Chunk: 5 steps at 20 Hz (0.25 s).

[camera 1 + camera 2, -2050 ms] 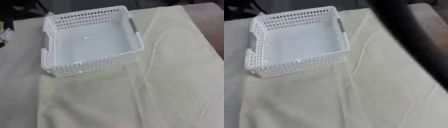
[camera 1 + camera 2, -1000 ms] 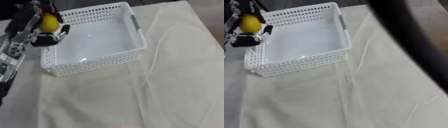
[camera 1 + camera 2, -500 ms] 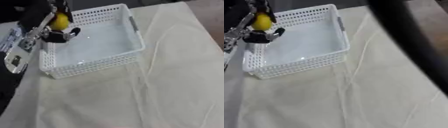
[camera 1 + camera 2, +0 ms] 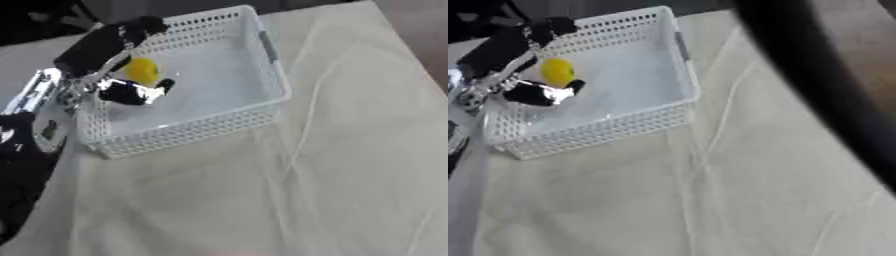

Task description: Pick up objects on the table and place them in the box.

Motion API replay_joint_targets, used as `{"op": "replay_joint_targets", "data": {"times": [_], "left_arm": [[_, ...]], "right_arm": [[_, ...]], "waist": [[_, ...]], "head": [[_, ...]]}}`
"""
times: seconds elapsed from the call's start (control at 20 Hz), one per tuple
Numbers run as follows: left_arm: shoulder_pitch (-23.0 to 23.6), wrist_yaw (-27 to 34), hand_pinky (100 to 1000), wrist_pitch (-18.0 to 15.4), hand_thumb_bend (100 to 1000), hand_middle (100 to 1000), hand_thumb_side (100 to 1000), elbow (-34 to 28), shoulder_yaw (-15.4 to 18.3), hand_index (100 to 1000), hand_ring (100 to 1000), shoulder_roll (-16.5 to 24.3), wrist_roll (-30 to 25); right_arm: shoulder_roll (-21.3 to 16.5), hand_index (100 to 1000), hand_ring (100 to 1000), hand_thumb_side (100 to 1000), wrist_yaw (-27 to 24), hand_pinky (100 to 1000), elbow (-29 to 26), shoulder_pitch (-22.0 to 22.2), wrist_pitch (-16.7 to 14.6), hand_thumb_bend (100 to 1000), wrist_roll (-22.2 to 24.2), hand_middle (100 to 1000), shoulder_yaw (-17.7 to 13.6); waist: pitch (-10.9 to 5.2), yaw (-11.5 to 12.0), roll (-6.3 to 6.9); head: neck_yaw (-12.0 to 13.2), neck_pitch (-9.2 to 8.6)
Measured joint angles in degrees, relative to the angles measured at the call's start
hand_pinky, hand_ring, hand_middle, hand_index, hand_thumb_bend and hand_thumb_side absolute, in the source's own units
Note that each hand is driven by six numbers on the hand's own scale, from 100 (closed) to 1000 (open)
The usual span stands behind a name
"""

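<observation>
A white perforated basket [image 4: 194,131] stands at the upper left on a cream cloth. My left hand [image 4: 98,49], black with silver parts, reaches in from the left and hangs over the basket's left half. Its fingers and thumb are spread apart on either side of a small round yellow object [image 4: 142,71], which shows against the basket's floor. I cannot tell whether the object touches the floor. No other object lies inside the basket. My right hand shows in no view.
The cream cloth [image 4: 315,190] covers the table, with creases running down from the basket. A dark blurred band [image 4: 824,85], probably my right arm, crosses the upper right of the right eye view. Bare table edge [image 4: 420,30] shows at the far right.
My left hand came in from the left with the yellow object and moved right, from beside the basket's left wall to over its inside. The basket has stayed put.
</observation>
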Motion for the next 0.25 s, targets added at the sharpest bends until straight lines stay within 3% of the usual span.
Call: {"op": "replay_joint_targets", "data": {"times": [0.1, 0.15, 0.25], "left_arm": [[0.0, 0.3, 850, 0.1, 185, 966, 850, 0.0, 0.0, 1000, 942, 0.0, -0.3], [0.0, 0.4, 842, 0.0, 100, 959, 832, -0.1, 0.0, 993, 934, 0.0, -0.4], [0.0, 0.9, 793, 0.1, 100, 933, 765, -0.6, -0.1, 972, 902, 0.1, -0.6]], "right_arm": [[0.0, 716, 569, 873, 0.1, 460, 0.0, -0.2, 0.0, 100, 0.0, 668, -0.1], [0.0, 716, 569, 873, 0.1, 460, 0.0, -0.3, 0.0, 100, 0.0, 668, -0.1], [0.0, 717, 569, 873, 0.1, 460, 0.0, -0.4, 0.0, 100, 0.0, 668, -0.1]], "waist": [[0.07, 0.0, 0.0], [0.1, 0.0, 0.01], [0.1, 0.0, 0.03]], "head": [[0.0, 0.0], [0.0, 0.0], [0.0, -0.03]]}}
